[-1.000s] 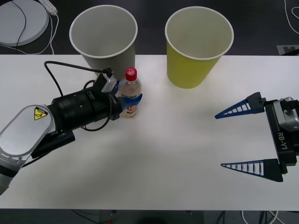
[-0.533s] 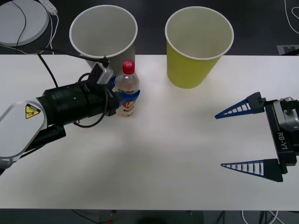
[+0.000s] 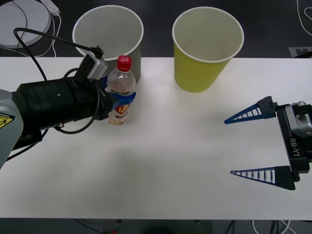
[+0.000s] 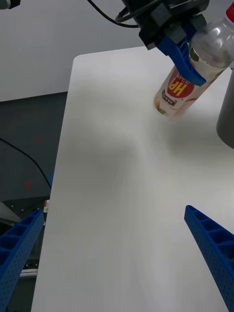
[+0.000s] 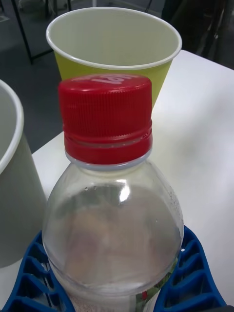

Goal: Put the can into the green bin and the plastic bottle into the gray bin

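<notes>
L gripper [image 3: 118,99] has jaws clenched on the plastic bottle [image 3: 120,90] at mid-body, bottle upright w/ red cap up, just in front of the gray bin [image 3: 108,35], at its 6 o'clock. Green bin [image 3: 207,48] stands at 3 o'clock from gray, gap between them. R gripper [image 3: 253,144] has jaws spread wide, holding nothing, near bench [image 3: 170,165] R edge; broad bare bench centre.
</notes>
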{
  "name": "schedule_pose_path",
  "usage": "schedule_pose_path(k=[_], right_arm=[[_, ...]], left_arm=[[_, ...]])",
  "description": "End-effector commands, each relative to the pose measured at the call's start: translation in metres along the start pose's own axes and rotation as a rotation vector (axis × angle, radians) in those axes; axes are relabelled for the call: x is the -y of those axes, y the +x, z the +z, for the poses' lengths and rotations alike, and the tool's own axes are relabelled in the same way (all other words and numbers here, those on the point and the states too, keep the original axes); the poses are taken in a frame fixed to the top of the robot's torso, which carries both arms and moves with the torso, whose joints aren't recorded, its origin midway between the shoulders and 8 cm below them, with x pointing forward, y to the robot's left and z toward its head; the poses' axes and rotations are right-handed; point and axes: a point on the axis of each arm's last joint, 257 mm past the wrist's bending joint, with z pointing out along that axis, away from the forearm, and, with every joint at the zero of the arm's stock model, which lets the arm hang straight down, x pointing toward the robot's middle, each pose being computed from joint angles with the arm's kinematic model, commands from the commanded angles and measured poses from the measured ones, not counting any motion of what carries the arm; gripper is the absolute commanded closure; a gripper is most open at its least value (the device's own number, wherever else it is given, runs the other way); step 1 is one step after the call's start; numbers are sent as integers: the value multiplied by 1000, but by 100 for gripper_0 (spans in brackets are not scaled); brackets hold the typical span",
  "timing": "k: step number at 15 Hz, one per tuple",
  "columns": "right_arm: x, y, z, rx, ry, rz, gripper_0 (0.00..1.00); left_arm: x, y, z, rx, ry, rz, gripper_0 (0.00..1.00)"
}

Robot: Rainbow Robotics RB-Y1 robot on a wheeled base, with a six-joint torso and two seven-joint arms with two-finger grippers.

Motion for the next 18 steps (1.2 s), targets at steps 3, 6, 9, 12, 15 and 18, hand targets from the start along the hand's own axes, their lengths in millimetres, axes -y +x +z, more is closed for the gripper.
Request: schedule_pose_path(k=[3,6,9,12,15,18], right_arm=[[0,0,0,0,0,0,0],[0,0,0,0,0,0,0],[0,0,0,0,0,0,0],[0,0,0,0,0,0,0],[0,0,0,0,0,0,0],[0,0,0,0,0,0,0]], left_arm=[[-27,6,-27,-51,-134,-46,100],[-43,11,-42,-60,-202,-47,100],[-53,15,-61,-57,-250,-74,100],[-55,22,-74,-68,-272,-92,100],[-60,27,-95,-141,-282,-65,100],[-67,27,-115,-187,-281,-59,100]])
